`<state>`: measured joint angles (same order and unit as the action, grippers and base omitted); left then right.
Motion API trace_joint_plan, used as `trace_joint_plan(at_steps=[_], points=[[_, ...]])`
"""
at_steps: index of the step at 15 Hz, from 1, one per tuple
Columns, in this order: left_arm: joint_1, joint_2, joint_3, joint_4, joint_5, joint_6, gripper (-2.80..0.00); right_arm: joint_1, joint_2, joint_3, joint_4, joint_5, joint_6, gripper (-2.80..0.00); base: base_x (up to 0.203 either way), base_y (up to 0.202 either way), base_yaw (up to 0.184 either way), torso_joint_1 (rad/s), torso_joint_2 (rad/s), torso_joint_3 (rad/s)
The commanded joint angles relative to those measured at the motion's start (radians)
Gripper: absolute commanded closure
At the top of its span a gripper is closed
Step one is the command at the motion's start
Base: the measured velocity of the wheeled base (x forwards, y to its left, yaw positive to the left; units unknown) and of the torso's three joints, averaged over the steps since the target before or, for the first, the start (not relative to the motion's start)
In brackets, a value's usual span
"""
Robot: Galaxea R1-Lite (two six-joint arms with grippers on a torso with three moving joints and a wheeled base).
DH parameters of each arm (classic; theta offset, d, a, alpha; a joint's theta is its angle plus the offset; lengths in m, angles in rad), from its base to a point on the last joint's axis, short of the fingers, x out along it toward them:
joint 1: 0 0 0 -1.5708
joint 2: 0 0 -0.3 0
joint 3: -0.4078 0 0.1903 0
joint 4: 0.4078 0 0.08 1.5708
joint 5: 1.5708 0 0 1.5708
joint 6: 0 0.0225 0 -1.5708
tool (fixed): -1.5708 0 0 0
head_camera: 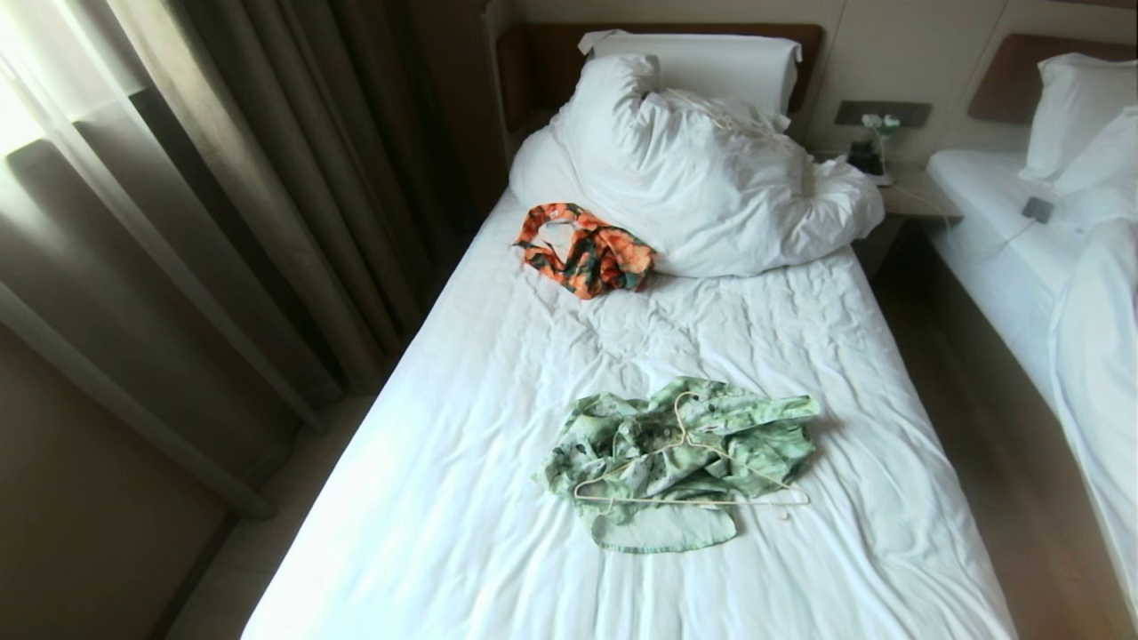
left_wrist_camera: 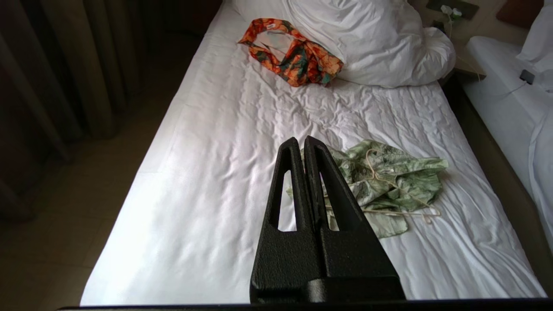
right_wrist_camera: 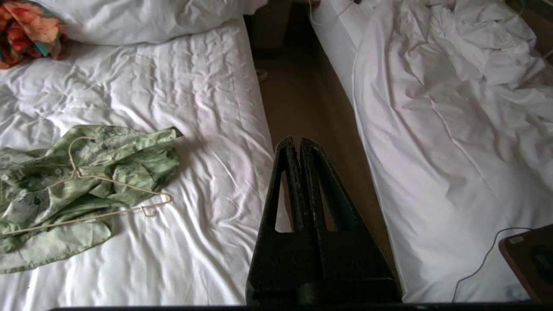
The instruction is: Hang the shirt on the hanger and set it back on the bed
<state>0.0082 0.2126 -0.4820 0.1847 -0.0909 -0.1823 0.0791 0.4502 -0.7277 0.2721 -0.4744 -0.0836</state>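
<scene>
Evidently staged for a start: shirt (head_camera: 680, 458) heaped crumpled mid-bed (head_camera: 444, 498), hanger (head_camera: 689, 476) laid loose on top, hook pointing far, not threaded through any sleeve. Left gripper (left_wrist_camera: 301, 142) aloft near the heap's left, tips pressed together, empty. Right gripper (right_wrist_camera: 293, 143) likewise together, empty, above the bed's right edge. No legible brands; small white tag inside orange floral garment (head_camera: 587, 249), unreadable.

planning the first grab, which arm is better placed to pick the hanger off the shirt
Probably left. The shut left gripper points over the bed toward the shirt and hanger. The shut right gripper points at the floor gap beside the bed, with the hanger off to one side.
</scene>
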Motion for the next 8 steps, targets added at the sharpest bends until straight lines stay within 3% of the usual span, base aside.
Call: trace_joint_plan(at_steps=[1,3,5,8], points=[[0.002,-0.097,0.036,0.001,-0.007,0.001,0.0,-0.003,-0.13,0.022,0.007,0.018,-0.001,0.0,0.0,0.0,0.0,0.0,0.0,0.0],[0.0,-0.137,0.055,0.0,-0.004,0.022,0.0,-0.033,-0.218,0.034,0.036,0.037,-0.004,0.0,0.0,0.0,0.0,0.0,0.0,0.0],[0.0,-0.198,0.092,0.001,-0.001,0.061,0.0,-0.065,-0.302,0.071,0.065,0.107,-0.017,0.0,0.0,0.0,0.0,0.0,0.0,0.0],[0.0,-0.213,0.176,-0.01,0.054,0.11,0.0,-0.076,-0.41,0.263,0.046,0.216,-0.022,0.0,0.0,0.0,0.0,0.0,0.0,0.0]])
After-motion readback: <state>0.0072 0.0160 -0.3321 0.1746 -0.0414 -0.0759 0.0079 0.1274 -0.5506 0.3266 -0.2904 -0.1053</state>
